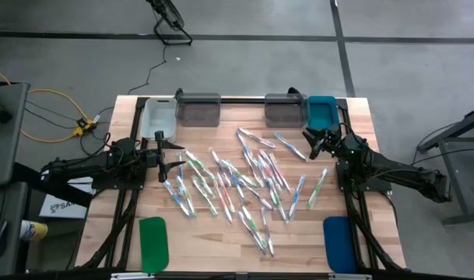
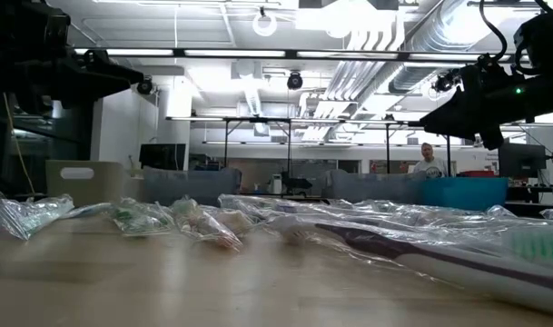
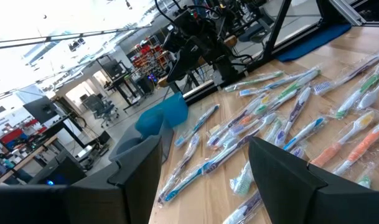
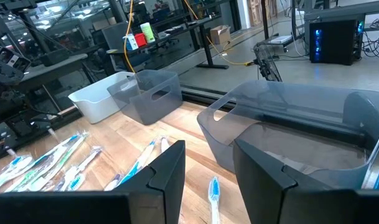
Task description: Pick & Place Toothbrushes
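Several clear-wrapped toothbrushes (image 1: 244, 183) with green, blue and pink accents lie scattered flat across the middle of the wooden table, also seen in the low view as toothbrushes (image 2: 203, 222). My left gripper (image 1: 173, 159) hovers open over the pile's left edge; in its wrist view, left gripper (image 3: 205, 171), the toothbrushes (image 3: 264, 118) lie ahead. My right gripper (image 1: 311, 145) is raised near the pile's far right side, open and empty. In its wrist view, right gripper (image 4: 208, 171), a blue-headed toothbrush (image 4: 213, 190) lies on the table below the fingers.
Along the table's far edge stand a white bin (image 1: 159, 117), two grey bins (image 1: 198, 110) (image 1: 286, 110) and a teal bin (image 1: 322, 113). A flat green pad (image 1: 153, 243) and a blue pad (image 1: 338, 243) lie near the near edge. A person (image 2: 428, 162) stands in the room behind.
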Robot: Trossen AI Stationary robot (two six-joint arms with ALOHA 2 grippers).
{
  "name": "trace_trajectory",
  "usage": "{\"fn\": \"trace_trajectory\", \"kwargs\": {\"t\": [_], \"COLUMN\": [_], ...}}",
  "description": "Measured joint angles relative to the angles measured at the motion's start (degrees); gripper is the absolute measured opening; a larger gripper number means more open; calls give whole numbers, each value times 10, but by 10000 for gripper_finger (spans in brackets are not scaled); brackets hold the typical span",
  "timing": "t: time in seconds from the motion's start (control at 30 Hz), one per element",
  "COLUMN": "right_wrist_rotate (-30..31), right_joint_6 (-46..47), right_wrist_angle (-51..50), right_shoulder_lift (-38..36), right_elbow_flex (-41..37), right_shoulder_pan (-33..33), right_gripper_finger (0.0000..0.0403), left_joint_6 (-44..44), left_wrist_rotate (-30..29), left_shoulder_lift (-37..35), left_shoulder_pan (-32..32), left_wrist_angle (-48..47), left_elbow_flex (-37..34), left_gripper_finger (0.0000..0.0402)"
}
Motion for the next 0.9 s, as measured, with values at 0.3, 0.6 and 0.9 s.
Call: {"fn": "trace_trajectory", "kwargs": {"t": [0.3,0.6,0.9], "right_wrist_rotate": [0,0,-1], "right_joint_6": [0,0,82], "right_wrist_angle": [0,0,0], "right_shoulder_lift": [0,0,0], "right_elbow_flex": [0,0,0], "right_shoulder_pan": [0,0,0], "right_gripper_finger": [128,128,128], "left_joint_6": [0,0,0], "left_wrist_rotate": [0,0,0], "left_shoulder_lift": [0,0,0], "left_shoulder_pan": [0,0,0], "left_wrist_angle": [0,0,0], "left_elbow_flex": [0,0,0], "left_gripper_finger": [232,232,232]}}
